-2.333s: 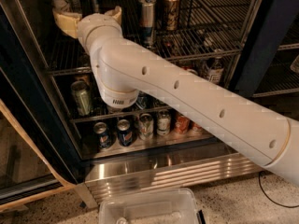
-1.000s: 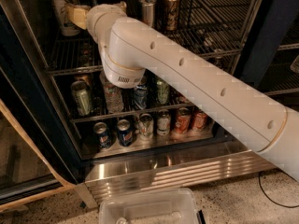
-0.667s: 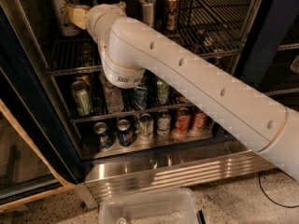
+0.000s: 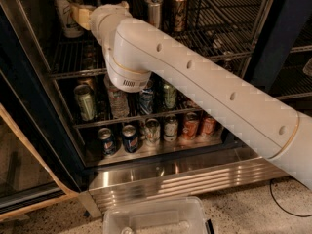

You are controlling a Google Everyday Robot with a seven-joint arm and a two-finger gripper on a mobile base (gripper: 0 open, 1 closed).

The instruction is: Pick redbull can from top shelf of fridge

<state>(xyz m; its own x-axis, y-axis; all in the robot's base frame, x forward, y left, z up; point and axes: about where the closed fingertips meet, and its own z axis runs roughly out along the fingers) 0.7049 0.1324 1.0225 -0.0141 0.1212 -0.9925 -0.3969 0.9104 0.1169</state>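
The fridge (image 4: 185, 179) stands open in front of me, its ribbed steel base at the bottom. My white arm reaches up and left into it. My gripper (image 4: 80, 14) is at the far left of the top shelf (image 4: 229, 43), right beside a wider white can (image 4: 65, 14). The redbull can (image 4: 155, 9), slim and silver, stands upright further right on that shelf, apart from the gripper, with a gold-brown can (image 4: 179, 9) beside it. My arm hides part of the shelf between them.
Lower racks hold a green can (image 4: 85, 101), a water bottle (image 4: 118, 101), blue cans (image 4: 129, 138) and orange cans (image 4: 191, 126). A clear plastic bin (image 4: 156, 218) sits on the floor in front. A dark cable (image 4: 287, 204) lies at the right.
Since the earliest frame my arm has swung slightly right, carrying the gripper a little away from the top shelf's left end. It has barely moved over the last second.
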